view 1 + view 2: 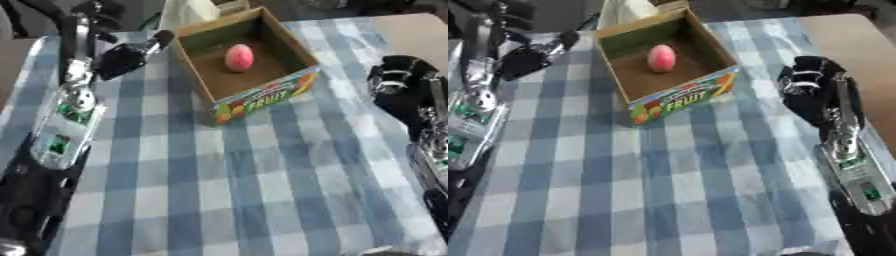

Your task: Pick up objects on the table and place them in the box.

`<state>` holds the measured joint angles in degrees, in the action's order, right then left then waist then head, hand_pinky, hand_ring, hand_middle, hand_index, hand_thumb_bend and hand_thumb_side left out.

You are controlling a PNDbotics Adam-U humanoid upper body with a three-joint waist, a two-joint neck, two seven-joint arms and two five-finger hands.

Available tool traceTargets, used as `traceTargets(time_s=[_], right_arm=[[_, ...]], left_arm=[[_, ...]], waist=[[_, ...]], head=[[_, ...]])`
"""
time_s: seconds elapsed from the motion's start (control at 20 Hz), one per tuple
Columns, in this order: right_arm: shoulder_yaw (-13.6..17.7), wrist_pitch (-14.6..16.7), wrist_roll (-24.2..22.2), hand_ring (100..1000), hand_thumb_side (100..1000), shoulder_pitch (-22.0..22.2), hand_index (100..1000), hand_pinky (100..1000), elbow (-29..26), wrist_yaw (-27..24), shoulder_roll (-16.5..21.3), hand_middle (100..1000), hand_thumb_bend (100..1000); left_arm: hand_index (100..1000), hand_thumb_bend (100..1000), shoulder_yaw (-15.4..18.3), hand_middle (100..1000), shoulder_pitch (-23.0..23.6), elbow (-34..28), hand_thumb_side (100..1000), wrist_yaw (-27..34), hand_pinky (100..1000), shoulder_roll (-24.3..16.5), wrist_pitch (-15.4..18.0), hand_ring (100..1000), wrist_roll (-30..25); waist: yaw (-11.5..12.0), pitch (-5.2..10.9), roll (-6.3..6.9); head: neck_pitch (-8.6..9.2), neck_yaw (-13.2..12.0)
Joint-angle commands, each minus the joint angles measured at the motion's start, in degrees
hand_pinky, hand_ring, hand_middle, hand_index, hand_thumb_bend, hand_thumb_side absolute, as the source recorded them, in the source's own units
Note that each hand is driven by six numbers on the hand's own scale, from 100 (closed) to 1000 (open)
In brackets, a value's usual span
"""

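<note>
Box: my cardboard box (262, 97) sits at the far middle of the bench (262, 200), turned at an angle, open top, front wall printed with fruit pictures and the word FRUIT.
Object: one pink, egg-shaped thing (661, 57) lies on the box floor, toward the back, apart from the walls (I can't name it closer than that).
Bench: blue-and-white checked cloth over it; a bare tan corner shows at far right.
Left hand: my left hand (131, 55) hangs just beside the box's left wall, near its far corner, not touching as far as I see.
Left fingers: one stretches toward the box rim, the rest are a dark blur, so I cannot tell open or closed.
Right hand: my right hand (807, 87) sits right of the box, apart from it, over the cloth.
Right fingers: cannot tell either (black lump, silver bands on the fingers); nothing visible in it.
</note>
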<state>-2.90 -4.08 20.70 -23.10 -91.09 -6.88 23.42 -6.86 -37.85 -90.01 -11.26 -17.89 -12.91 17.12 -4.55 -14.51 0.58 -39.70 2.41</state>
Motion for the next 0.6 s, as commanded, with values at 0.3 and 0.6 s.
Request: traceTargets(time_s=[0.3,0.6], right_arm=[[1.1,0.3,0.7,642,113,-0.2,691,602,-0.7,-0.2,1.1,617,167],[1.2,0.4,0.8,643,112,-0.1,690,602,-0.7,-0.3,1.0,617,168]], left_arm=[[672,736,6.4,578,8.5,-9.4,347,11.3,565,-5.6,2.2,602,0.1],[662,707,8.4,565,11.9,-8.7,337,14.8,562,-5.2,3.4,592,-0.1]], waist=[[1.5,0.83,-0.42],[2.1,0.83,-0.54]], head=[[0.30,0.6],[0.21,0.5]])
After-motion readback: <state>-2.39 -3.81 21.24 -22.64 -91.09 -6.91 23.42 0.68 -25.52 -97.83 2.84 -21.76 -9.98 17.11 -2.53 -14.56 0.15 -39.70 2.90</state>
